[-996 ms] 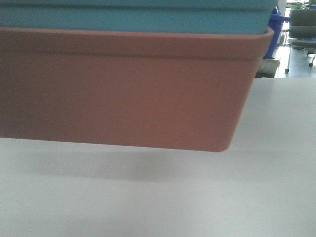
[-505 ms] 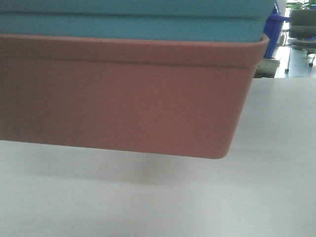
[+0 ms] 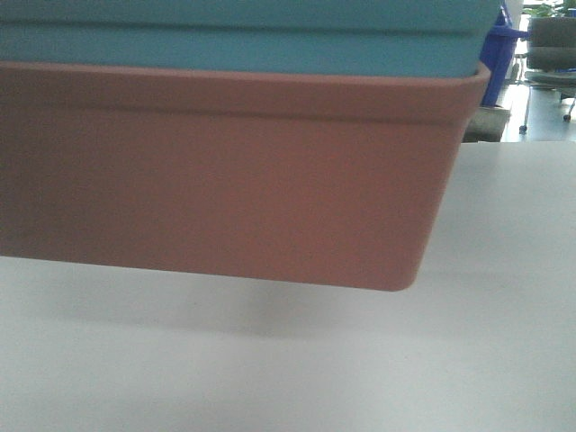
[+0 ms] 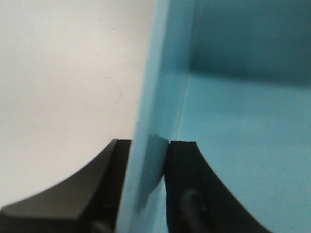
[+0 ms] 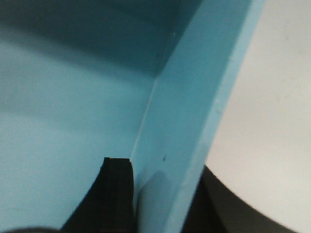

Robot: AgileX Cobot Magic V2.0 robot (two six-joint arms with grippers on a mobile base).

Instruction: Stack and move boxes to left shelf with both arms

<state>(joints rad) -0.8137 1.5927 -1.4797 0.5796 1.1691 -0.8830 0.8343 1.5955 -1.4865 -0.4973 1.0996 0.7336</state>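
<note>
Left wrist view: left gripper (image 4: 149, 148) clamped on light blue bin (image 4: 243, 145)

I see its fingers pinching the bin's wall, one inside, one outside. My right gripper (image 5: 163, 177) grips a wall of the same bin the same way. In the front view, the light blue bin sits nested in the salmon pink bin (image 3: 225, 180). The stack looks raised off the grey-white table (image 3: 378, 369), with a shadow underneath.

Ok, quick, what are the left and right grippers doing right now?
Left gripper: shut on the light blue box, clamping its wall.
Right gripper: also shut on that box's wall.
</note>
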